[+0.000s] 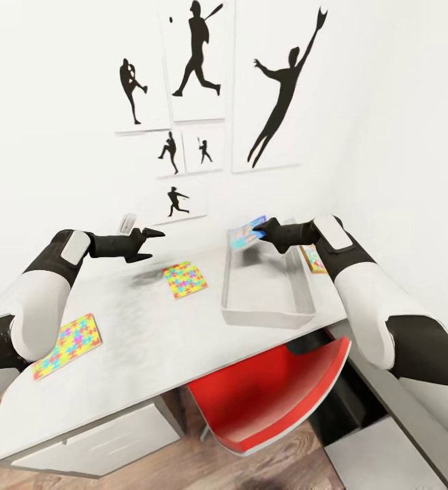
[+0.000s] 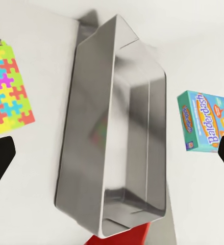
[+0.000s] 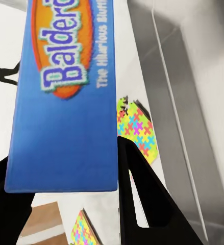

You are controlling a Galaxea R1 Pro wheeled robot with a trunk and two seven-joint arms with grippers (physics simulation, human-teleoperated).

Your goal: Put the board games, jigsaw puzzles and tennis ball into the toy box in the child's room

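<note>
The grey toy box (image 1: pixel 267 291) (image 2: pixel 117 138) (image 3: pixel 193 97) stands on the white table (image 1: pixel 149 333). My right gripper (image 1: pixel 259 232) (image 3: pixel 66 158) is shut on a blue "Balderdash" board game (image 1: pixel 244 233) (image 2: pixel 206 122) (image 3: pixel 66 97), held in the air over the box's far left corner. My left gripper (image 1: pixel 149 245) (image 2: pixel 117 148) hovers open over the table left of the box. One jigsaw puzzle (image 1: pixel 184 279) (image 2: pixel 7 92) (image 3: pixel 137 130) lies beside the box, another (image 1: pixel 67 345) (image 3: pixel 86 229) near the table's left front. An orange-green board game (image 1: pixel 312 258) lies right of the box, partly behind my right arm. The tennis ball and bed are out of view.
A red chair (image 1: pixel 272 395) is tucked under the table's front edge below the box. A small white upright object (image 1: pixel 127 223) stands at the back behind my left gripper. The wall with black silhouette pictures (image 1: pixel 197 61) rises straight behind the table. Drawers (image 1: pixel 101 435) sit under the left front.
</note>
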